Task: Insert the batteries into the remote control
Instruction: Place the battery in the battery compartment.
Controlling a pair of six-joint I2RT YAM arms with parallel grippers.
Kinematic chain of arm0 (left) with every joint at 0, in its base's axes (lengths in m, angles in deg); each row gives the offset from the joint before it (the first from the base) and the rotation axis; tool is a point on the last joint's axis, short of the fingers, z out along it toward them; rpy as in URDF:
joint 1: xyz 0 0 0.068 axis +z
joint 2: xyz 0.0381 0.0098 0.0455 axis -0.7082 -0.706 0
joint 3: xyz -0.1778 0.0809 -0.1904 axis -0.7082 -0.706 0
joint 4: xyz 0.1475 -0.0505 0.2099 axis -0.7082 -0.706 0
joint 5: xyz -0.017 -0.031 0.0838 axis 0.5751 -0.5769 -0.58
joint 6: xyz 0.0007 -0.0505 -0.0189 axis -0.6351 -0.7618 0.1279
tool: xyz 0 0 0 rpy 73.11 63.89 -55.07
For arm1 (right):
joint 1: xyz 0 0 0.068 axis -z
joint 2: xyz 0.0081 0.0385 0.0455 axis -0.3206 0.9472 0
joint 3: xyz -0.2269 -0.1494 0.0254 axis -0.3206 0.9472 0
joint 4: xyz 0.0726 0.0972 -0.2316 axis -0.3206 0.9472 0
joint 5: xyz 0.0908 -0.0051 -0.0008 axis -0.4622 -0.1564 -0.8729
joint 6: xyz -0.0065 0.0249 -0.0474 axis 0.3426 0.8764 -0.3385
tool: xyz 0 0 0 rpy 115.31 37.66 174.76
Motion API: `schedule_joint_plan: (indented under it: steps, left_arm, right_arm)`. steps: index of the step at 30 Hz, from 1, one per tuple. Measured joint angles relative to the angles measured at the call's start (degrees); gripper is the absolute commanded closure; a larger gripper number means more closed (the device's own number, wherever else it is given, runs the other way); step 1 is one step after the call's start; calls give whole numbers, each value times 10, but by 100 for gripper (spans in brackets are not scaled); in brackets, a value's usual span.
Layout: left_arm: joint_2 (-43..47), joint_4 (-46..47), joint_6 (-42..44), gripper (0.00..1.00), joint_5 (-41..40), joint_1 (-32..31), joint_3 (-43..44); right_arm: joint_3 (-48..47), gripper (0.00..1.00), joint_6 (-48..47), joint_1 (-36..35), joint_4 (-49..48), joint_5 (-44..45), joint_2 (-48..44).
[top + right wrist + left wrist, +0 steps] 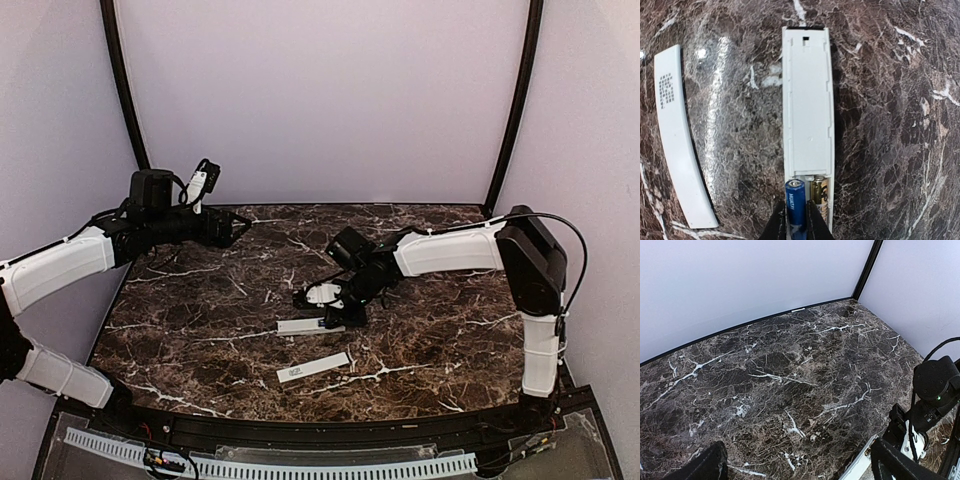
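Surface: dark brown marble-pattern table (200,300) with white veins, glossy, with glare streaks in the right wrist view. Pale lilac walls (320,100) close it on three sides. Two black curved poles (125,90) rise at the table's 11 and 1 o'clock corners.

Remote control (807,110): a slim white bar lying flat, a little toward 6 o'clock from the table's centre in the top view. In the right wrist view its long axis runs 12 to 6. There is a small dark notch at the 12 o'clock end and an open recessed slot at the 6 o'clock end.

Battery (795,200): a blue cylinder with white lettering, its metal cap pointing to 12. My right claw (796,227) is clenched on it, one finger on each side, and holds it at the 9 o'clock half of the slot. At 3 o'clock of it, inside the slot, sits a brass-coloured metal part. I cannot tell whether that is a contact or a second cell.

A thin white strip (677,135) with a small dark label lies at 9 o'clock of the remote control, apart from it.

My left claw (797,457) is released, with the fingers wide apart and nothing between them. It is raised near the table's 10 o'clock corner.

Hard to make out:
- My fingers hide the battery's lower end, and the frame cuts off the slot, so I cannot tell whether the battery is seated.
- In the top view my right claw covers the slot end.
- The left wrist view shows only a white sliver at 5 o'clock. I cannot tell which piece it is.
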Motion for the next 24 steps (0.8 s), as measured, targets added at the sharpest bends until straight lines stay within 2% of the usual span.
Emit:
schedule_joint_plan:
  steps: [11, 16, 20, 24]
  left_arm:
    - [0, 0, 0, 1, 0, 0, 0]
    - [0, 0, 0, 1, 1, 0, 0]
    - [0, 0, 1, 1, 1, 0, 0]
    - [0, 0, 1, 1, 1, 0, 0]
  right_arm:
    - [-9, 82, -1, 2, 31, 14, 3]
    - [-21, 96, 2, 2, 28, 13, 3]
    - [-23, 91, -2, 2, 28, 11, 3]
    - [-24, 91, -5, 3, 40, 9, 3]
